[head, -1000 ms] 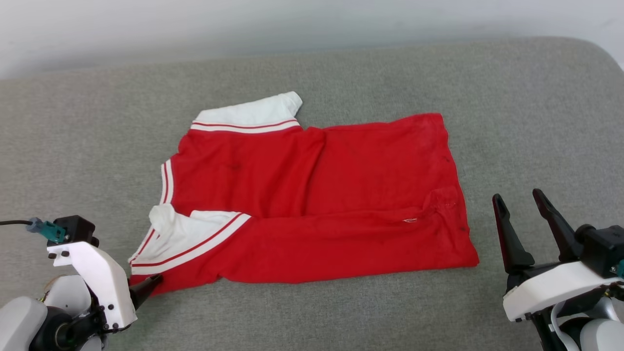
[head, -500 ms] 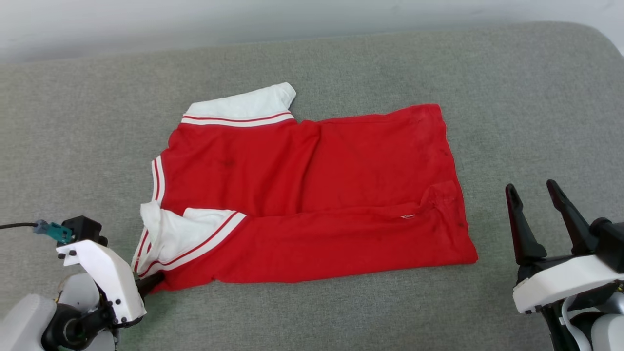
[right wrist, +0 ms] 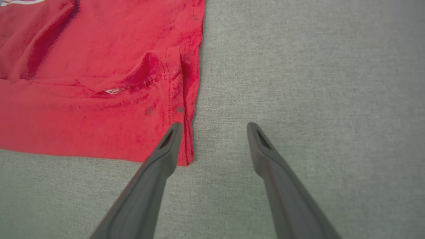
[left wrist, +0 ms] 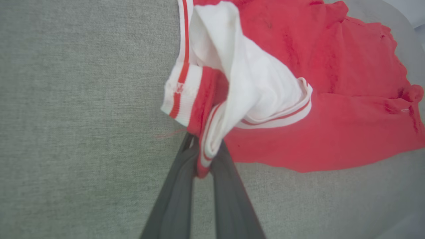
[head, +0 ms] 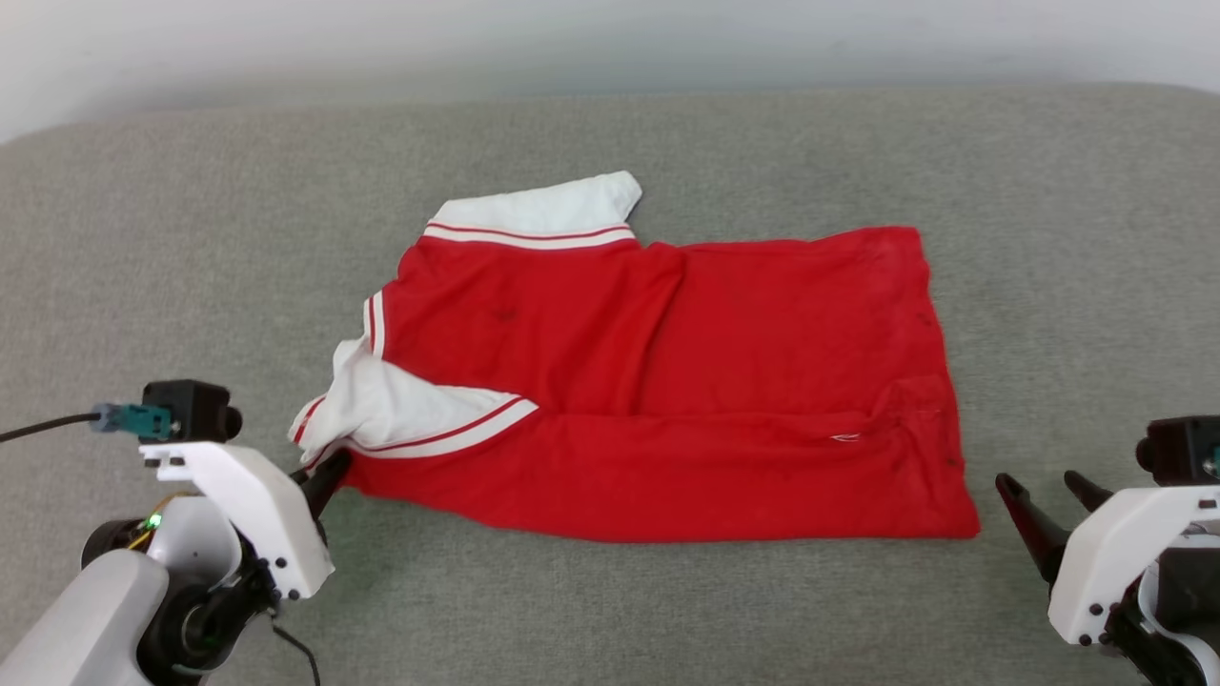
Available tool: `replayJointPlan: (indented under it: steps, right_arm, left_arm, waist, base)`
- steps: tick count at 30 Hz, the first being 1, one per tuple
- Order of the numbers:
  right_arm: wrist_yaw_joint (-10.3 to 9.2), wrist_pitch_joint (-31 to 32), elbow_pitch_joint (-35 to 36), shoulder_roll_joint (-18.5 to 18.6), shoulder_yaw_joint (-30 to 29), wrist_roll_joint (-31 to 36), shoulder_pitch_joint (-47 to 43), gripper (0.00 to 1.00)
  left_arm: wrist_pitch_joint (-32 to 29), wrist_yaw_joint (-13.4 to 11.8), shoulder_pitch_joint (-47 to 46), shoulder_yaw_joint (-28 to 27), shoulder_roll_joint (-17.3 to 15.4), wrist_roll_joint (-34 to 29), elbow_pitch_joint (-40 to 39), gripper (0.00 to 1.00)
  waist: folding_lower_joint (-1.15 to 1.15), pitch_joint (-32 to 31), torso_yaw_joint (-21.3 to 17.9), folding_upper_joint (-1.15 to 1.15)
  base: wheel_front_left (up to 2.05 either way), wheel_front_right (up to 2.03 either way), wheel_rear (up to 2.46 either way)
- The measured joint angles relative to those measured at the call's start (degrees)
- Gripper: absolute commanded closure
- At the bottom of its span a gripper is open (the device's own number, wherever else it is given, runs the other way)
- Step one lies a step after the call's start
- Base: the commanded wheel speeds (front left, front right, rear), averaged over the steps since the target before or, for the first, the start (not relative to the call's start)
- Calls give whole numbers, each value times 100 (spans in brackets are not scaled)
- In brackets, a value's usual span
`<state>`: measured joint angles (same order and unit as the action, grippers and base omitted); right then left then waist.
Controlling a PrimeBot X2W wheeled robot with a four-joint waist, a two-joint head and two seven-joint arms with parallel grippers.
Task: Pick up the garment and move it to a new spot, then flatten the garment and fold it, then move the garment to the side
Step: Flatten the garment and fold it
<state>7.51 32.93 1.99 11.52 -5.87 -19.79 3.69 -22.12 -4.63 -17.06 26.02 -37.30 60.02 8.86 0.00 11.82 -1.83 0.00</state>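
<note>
The garment (head: 686, 381), a red jersey with white lining and striped trim, lies folded lengthwise on the grey cushion. My left gripper (head: 329, 472) is shut on its near-left striped corner. In the left wrist view that corner of the garment (left wrist: 252, 93) is pinched and bunched between the two dark fingers of my left gripper (left wrist: 204, 156). My right gripper (head: 1048, 495) is open, just right of the near-right corner. The right wrist view has the garment (right wrist: 99, 83) at the left, and my right gripper (right wrist: 214, 127) with one finger over the hem's corner and the other over bare cushion.
The grey cushion (head: 191, 238) spreads wide on all sides of the jersey. A pale wall runs along its far edge (head: 610, 57). A cable (head: 38, 429) leads off my left wrist at the left border.
The left gripper has shut on the near-left corner and drawn it up and rightward, bunching the white flap. The right gripper has dropped lower in the picture. The camera shifted.
</note>
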Motion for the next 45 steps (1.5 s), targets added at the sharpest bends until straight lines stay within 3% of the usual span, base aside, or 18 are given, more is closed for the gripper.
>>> replayJointPlan:
  steps: [7,11,12,13,14,31,45]
  right_arm:
    - [0,951,-352,1,335,-205,391,0]
    - [0,1022,-647,-4,439,-256,573,0]
    - [0,1047,-700,0,453,-296,602,53]
    - [-1,1056,-762,4,459,-323,639,85]
    - [-1,1056,-809,24,480,-326,680,100]
    - [-1,787,-1047,310,1003,-576,795,100]
    - [0,955,-837,292,926,-822,-158,100]
  left_arm:
    - [122,-244,-163,123,47,-344,-653,100]
    - [174,-250,-183,170,92,-409,-711,100]
    - [190,-250,-183,177,101,-430,-713,100]
    - [200,-252,-183,179,107,-433,-713,100]
    - [213,-264,-183,189,105,-444,-705,100]
    - [416,-396,236,230,189,-382,-606,100]
    - [365,-768,1428,298,81,-97,-842,100]
  waist:
    - [0,455,275,0]
    - [0,591,358,0]
    - [0,607,374,0]
    - [0,618,386,0]
    - [0,617,392,0]
    - [0,-251,372,0]
    - [-1,-1227,356,0]
  base:
    - [0,0,0]
    - [0,0,0]
    - [0,0,0]
    - [0,0,0]
    - [0,0,0]
    - [0,0,0]
    - [0,0,0]
